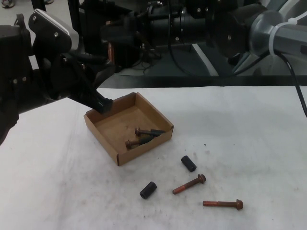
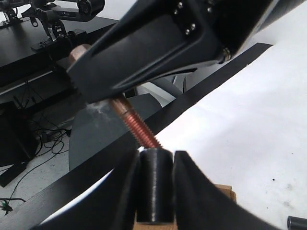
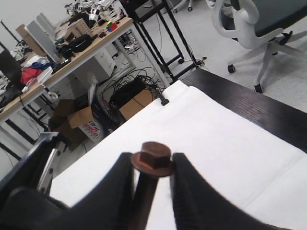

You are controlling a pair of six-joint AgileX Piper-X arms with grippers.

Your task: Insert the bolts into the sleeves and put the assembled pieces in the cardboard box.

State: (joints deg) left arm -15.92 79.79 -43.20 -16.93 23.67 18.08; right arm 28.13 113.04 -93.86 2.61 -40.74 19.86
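My left gripper (image 2: 154, 165) is shut on a black sleeve (image 2: 154, 187), held upright between its fingers. A copper-coloured bolt (image 2: 136, 127) slants down with its threaded tip at the sleeve's mouth. My right gripper (image 3: 151, 163) is shut on that bolt just under its hex head (image 3: 152, 155). In the high view the bolt (image 1: 110, 50) shows above the cardboard box (image 1: 103, 139), between the left arm (image 1: 57, 72) and the right arm (image 1: 192, 24). Two assembled pieces (image 1: 144, 132) (image 1: 136, 142) lie in the box.
On the white cloth in front of the box lie two loose black sleeves (image 1: 188, 163) (image 1: 148, 190) and two loose bolts (image 1: 189, 184) (image 1: 222, 204). The table's dark far edge (image 2: 211, 81) runs behind the grippers. The cloth to the right is bare.
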